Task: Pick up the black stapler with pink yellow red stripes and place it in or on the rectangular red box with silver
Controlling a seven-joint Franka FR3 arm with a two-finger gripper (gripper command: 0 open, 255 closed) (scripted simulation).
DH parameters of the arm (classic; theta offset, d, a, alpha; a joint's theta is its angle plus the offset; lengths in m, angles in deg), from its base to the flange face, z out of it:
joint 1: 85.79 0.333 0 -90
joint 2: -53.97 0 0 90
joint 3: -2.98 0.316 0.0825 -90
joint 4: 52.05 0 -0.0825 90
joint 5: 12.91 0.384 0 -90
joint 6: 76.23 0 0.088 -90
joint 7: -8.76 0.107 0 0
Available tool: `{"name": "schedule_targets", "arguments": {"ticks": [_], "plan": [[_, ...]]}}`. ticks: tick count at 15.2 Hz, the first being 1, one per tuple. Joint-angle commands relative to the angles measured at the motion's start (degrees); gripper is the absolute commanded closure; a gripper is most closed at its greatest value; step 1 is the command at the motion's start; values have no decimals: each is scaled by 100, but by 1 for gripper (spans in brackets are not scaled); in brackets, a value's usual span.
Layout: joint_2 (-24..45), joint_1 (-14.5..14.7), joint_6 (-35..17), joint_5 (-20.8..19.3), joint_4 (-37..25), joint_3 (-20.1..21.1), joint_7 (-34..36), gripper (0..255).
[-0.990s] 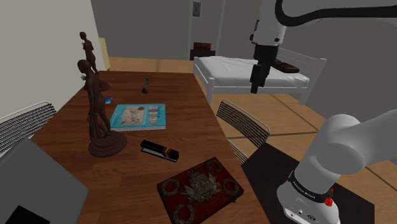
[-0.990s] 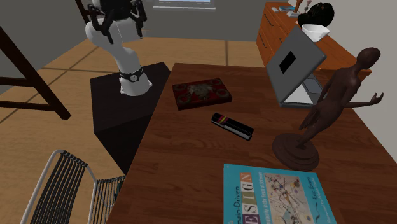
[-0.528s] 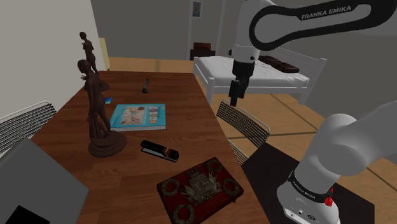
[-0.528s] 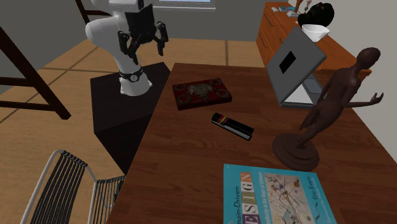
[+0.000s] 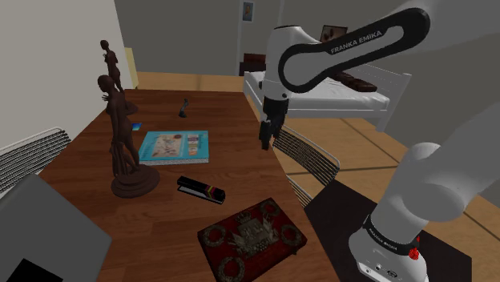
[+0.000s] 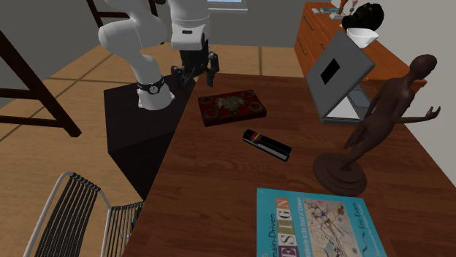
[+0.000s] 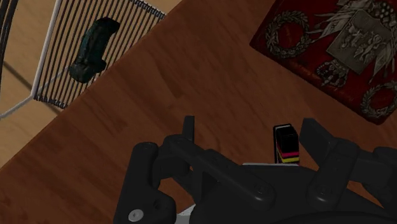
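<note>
The black stapler (image 5: 200,190) with a pink, yellow and red striped end lies flat on the wooden table (image 5: 240,136), between the statue and the red box. It also lies mid-table in the second exterior view (image 6: 267,144). The rectangular red box (image 5: 252,238) with silver wreath ornaments lies closed near the table's front corner (image 6: 232,106). My gripper (image 5: 267,141) hangs open above the table's edge beside the chair, well above both and empty (image 6: 197,73). In the wrist view the gripper (image 7: 251,137) frames the stapler's striped end (image 7: 286,143), with the red box (image 7: 331,51) beyond it.
A brown statue (image 5: 124,144) stands close to the stapler, with a turquoise book (image 5: 174,147) behind it. A grey laptop (image 5: 40,240) sits at the near corner. A wire chair (image 5: 304,156) stands by the table's edge under the gripper. A white bed (image 5: 320,88) is further back.
The arm has swung from over the bed toward the table and lower. The gripper now hangs at the table's edge. The stapler and the box have not moved.
</note>
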Motion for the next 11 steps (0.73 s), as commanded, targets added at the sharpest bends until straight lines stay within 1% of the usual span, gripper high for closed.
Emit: {"name": "schedule_targets", "arguments": {"ticks": [1,6,11], "plan": [[448,69,-351,3,-145,126,90,0],[1466,200,-1055,-119,-544,372,297,0],[2514,349,-1601,-402,-1113,557,573,0]]}}
